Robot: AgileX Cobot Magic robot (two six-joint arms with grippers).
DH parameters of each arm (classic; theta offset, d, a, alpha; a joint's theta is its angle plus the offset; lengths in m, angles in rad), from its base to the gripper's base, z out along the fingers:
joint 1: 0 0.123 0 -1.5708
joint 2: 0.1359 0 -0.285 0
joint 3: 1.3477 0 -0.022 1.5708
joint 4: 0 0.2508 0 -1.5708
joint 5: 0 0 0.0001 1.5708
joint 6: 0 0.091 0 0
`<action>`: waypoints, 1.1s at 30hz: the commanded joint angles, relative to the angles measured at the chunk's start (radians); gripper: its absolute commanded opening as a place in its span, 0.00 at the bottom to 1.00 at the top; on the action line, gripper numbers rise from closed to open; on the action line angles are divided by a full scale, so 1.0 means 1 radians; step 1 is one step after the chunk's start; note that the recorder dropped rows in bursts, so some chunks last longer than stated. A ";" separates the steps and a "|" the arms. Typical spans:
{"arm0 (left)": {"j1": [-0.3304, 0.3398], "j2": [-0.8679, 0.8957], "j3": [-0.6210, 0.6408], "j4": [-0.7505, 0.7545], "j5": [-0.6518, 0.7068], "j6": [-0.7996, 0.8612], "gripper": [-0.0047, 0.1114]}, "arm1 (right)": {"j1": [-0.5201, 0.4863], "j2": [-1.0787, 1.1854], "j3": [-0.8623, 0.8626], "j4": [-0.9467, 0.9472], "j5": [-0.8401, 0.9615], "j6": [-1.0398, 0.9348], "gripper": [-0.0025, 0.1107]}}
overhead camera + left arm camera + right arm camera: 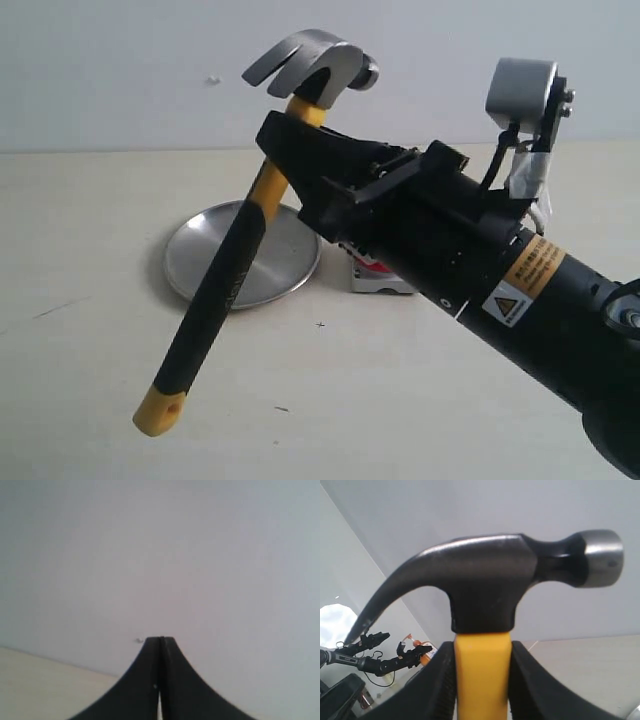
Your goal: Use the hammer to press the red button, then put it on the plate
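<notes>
Exterior view has the hammer (238,262) lifted clear of the bench (340,410), hanging at a slant with its steel head uppermost and its yellow holed end lowest. The right jaws are clenched on the yellow neck of the handle just under the head; the right wrist view shows the same, a dark finger pressed to each side of the hammer (487,582). Gripping so close to the head probably gives firm control of the striking face for a push on the red button (371,267), though the long handle swings free below.

That button sits on the bench behind the right arm (480,265), which hides most of it: only a red sliver and a corner of its grey base show. The plate (195,262) lies just beside it, bare, with the handle crossing in front of it from this angle. I judge the press is not yet made, since the head is high above the button.

The left jaws are closed on nothing and point at a blank wall (160,555), well out of the way. Some dark cabled gear (380,657) shows far behind.
</notes>
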State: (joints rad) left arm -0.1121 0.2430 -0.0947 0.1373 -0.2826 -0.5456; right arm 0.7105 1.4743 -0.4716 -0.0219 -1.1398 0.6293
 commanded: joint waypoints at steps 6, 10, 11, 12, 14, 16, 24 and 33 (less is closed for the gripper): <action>-0.080 0.683 -0.370 1.146 0.142 -0.836 0.04 | -0.002 -0.009 -0.004 0.047 -0.057 0.001 0.02; -0.082 0.946 -0.522 1.607 0.068 -1.179 0.04 | -0.002 -0.009 -0.004 0.051 -0.013 -0.005 0.02; -0.069 1.007 -0.564 1.607 0.043 -1.163 0.04 | -0.002 -0.009 -0.004 0.051 -0.003 -0.009 0.02; -0.067 1.041 -0.596 1.607 0.045 -1.090 0.04 | -0.002 -0.009 -0.004 0.051 0.002 -0.009 0.02; -0.067 1.051 -0.611 1.607 0.073 -0.938 0.04 | -0.002 -0.009 -0.004 0.053 0.011 -0.009 0.02; -0.067 1.048 -0.615 1.607 0.147 -0.665 0.04 | -0.002 -0.009 -0.004 0.058 0.019 -0.009 0.02; -0.081 1.135 -0.787 0.850 1.121 0.120 0.04 | -0.002 -0.009 -0.004 0.071 0.046 -0.080 0.02; -0.103 1.126 -0.741 -0.826 0.860 1.333 0.04 | -0.002 -0.009 -0.004 0.077 0.047 -0.047 0.02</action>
State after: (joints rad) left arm -0.1918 1.4122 -0.9273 -0.1504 0.7565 0.2844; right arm 0.7105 1.4743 -0.4716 0.0562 -1.0344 0.5686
